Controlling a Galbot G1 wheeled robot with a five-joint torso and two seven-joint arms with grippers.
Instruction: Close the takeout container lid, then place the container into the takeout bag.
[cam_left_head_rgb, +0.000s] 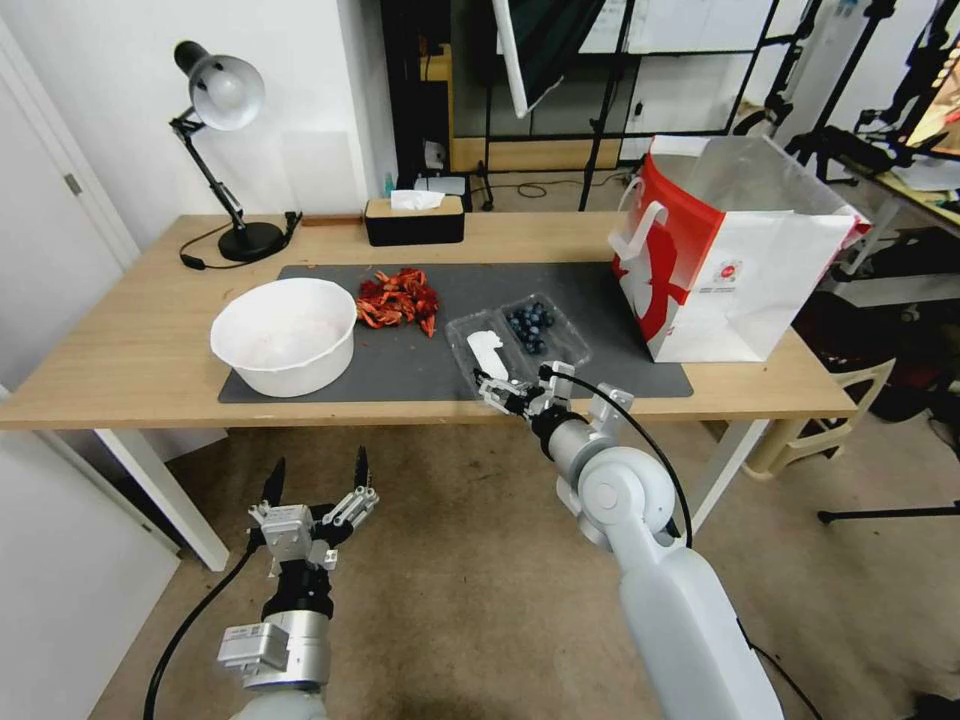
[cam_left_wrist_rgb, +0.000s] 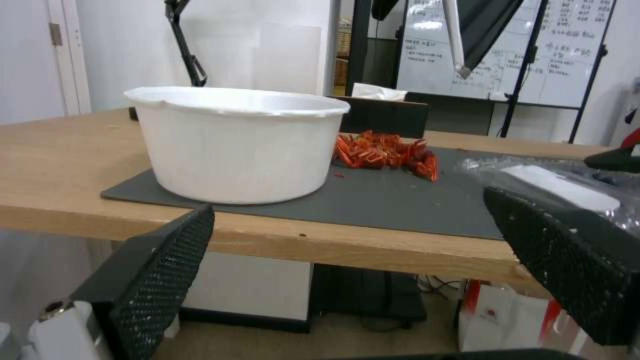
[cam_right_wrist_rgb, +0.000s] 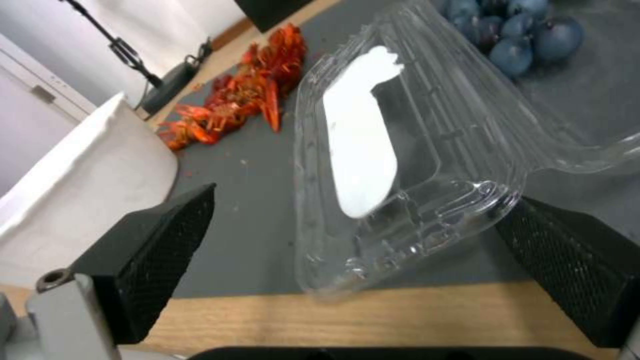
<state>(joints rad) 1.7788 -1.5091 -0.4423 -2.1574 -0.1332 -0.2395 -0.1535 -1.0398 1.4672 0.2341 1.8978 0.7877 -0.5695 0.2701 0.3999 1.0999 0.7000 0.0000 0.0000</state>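
A: Where's the right gripper (cam_left_head_rgb: 512, 388)?

B: At the table's near edge, fingers spread wide around the near end of the lid (cam_right_wrist_rgb: 373, 165), holding nothing. I'd guess it's lining up to fold the lid over.

A: And the box (cam_left_head_rgb: 520, 336)?

B: Lying open on the grey mat (cam_left_head_rgb: 440, 360), berries in the far half. The bag (cam_left_head_rgb: 730, 260) stands open just beside it, ready to receive.

A: Any writing?

B: The lid's white label looks blank; the bag's red logo is unreadable. The left gripper (cam_left_head_rgb: 318, 482) waits, open, in front of the table.

a white bowl (cam_left_head_rgb: 285, 335) sits left of centre on the grey mat (cam_left_head_rgb: 400, 360); red crayfish shells (cam_left_head_rgb: 399, 297) beside it, desk lamp (cam_left_head_rgb: 222, 150) upper left.
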